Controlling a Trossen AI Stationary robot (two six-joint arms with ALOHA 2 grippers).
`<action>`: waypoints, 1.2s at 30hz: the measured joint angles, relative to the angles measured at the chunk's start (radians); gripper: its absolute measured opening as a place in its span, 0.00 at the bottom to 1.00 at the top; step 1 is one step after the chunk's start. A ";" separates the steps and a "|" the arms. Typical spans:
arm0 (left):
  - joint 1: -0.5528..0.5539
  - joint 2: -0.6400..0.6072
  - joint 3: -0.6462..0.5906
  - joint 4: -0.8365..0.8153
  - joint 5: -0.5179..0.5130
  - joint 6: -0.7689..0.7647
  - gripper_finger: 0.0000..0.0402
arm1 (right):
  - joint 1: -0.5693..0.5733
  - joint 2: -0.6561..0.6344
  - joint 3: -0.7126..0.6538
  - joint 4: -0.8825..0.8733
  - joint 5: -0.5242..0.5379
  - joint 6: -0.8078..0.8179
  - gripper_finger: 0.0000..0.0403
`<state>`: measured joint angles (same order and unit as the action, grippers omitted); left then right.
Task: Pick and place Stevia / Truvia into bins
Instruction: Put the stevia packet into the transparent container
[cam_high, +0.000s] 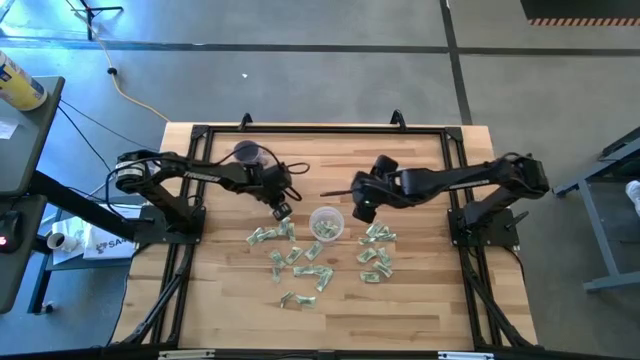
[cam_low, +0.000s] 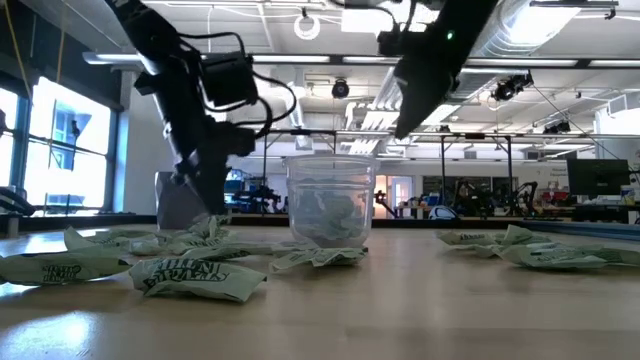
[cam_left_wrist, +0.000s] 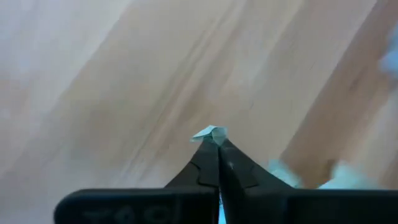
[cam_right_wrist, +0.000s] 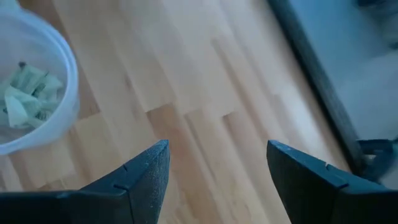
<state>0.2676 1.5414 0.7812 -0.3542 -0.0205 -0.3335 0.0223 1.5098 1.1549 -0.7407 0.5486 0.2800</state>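
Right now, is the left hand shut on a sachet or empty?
Shut on a sachet. In the left wrist view the left hand has its fingers pressed together, with a pale sachet pinched at the tips, above the wooden table.

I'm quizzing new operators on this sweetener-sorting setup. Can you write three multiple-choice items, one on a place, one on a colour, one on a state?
1. Where is the clear cup?
A. between two scatters of packets
B. at a table corner
C. on the floor

2. What colour is the mug?
A. red
B. purple
C. yellow

3. What is the left hand doing?
A. open and empty
B. shut on a packet
C. inside the cup

Answers:
1 A, the high view shows packets on both sides of it.
2 B, it shows purple near the left arm.
3 B, the left wrist view shows paper pinched at the closed tips.
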 joint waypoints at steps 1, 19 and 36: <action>-0.001 0.000 0.023 -0.012 0.018 -0.014 0.10 | 0.012 -0.021 0.000 -0.016 0.027 0.009 0.64; -0.288 0.073 0.418 0.028 0.011 -0.057 0.07 | 0.346 -0.325 -0.294 -0.167 0.053 0.441 0.64; -0.287 0.137 0.417 0.000 -0.001 -0.059 0.45 | 0.367 -0.324 -0.335 -0.089 -0.034 0.279 0.64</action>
<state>-0.0197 1.6786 1.1985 -0.3546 -0.0220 -0.3929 0.3897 1.1857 0.8203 -0.8296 0.5148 0.5591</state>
